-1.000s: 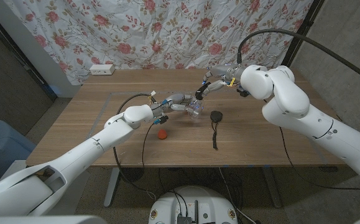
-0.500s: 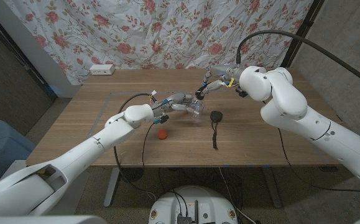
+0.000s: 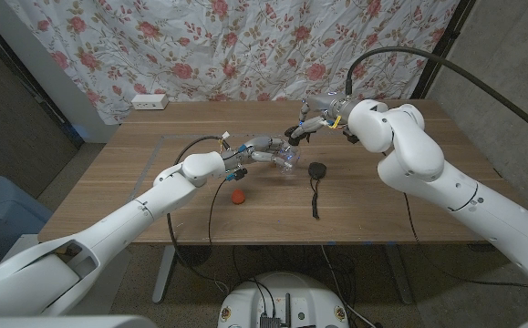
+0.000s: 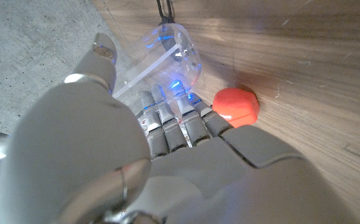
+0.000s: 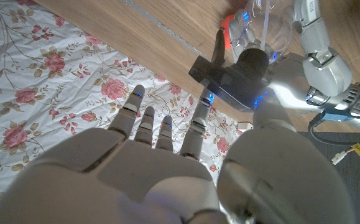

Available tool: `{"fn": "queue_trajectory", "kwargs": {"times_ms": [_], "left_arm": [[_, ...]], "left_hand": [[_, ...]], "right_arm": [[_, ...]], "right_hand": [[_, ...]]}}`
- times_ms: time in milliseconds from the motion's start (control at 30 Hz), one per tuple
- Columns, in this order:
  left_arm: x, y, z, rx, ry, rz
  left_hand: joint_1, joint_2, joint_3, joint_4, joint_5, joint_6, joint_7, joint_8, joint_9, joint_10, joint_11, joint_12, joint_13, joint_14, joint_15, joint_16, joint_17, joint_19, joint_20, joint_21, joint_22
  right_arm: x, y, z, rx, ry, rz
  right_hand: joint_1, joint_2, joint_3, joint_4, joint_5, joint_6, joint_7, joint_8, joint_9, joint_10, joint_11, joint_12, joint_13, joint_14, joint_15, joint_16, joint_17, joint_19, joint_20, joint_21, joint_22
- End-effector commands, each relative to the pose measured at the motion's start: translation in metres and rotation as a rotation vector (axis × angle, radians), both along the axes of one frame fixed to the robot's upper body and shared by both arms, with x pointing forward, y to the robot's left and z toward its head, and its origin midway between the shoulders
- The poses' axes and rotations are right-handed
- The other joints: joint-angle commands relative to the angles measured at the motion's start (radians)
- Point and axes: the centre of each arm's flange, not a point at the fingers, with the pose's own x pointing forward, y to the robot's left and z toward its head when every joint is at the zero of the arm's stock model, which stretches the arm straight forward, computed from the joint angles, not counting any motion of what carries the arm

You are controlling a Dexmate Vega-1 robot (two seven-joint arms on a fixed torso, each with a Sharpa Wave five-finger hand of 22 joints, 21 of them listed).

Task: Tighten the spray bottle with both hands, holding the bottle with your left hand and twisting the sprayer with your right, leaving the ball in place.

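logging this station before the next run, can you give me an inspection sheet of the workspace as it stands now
Surface: brown wooden table, a faint taped outline on it.
Job's things: clear plastic spray bottle with black sprayer; small red ball on the table nearer the robot.
Clutter: black round disc with a strap beside the bottle.
Hands: left hand grips the bottle; right hand is at the sprayer, fingers spread, thumb against the sprayer.
Cables: black cables along both arms; a black one trails over the table's near edge.
Surroundings: floral curtain behind; white power strip at the table's far edge.
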Motion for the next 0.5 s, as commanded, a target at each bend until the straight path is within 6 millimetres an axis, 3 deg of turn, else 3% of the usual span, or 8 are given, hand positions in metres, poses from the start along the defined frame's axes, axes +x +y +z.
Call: {"fn": "queue_trajectory", "kwargs": {"times_ms": [33,500], "left_arm": [[-0.0002,0.0008,-0.0005,-0.002,-0.001,-0.001],[-0.0005,0.0021,-0.0025,-0.003,0.002,0.0]], "left_hand": [[-0.081,0.136,0.009,0.01,0.005,0.007,-0.012,0.244,0.004,0.044,-0.045,0.002,0.002,0.008,-0.13,-0.002,0.002,0.006,-0.057,-0.003,0.003],[-0.087,0.139,0.011,0.01,0.005,0.005,-0.014,0.247,0.003,0.041,-0.042,-0.003,0.003,0.006,-0.129,-0.006,0.003,0.005,-0.056,-0.003,0.003]], "right_arm": [[0.0011,0.003,-0.0034,0.02,-0.036,-0.026],[0.0006,0.006,-0.0093,0.001,-0.084,-0.08]], "right_hand": [[-0.016,0.002,-0.007,0.0,0.001,0.05,0.002,0.024,-0.001,0.037,-0.005,0.009,0.003,0.017,-0.002,0.01,0.002,0.021,-0.006,0.006,0.003],[-0.034,0.005,-0.018,0.001,0.002,0.208,0.004,0.094,-0.015,0.143,-0.033,0.02,0.002,0.084,-0.042,0.033,0.002,0.066,-0.027,0.007,0.004]]}}
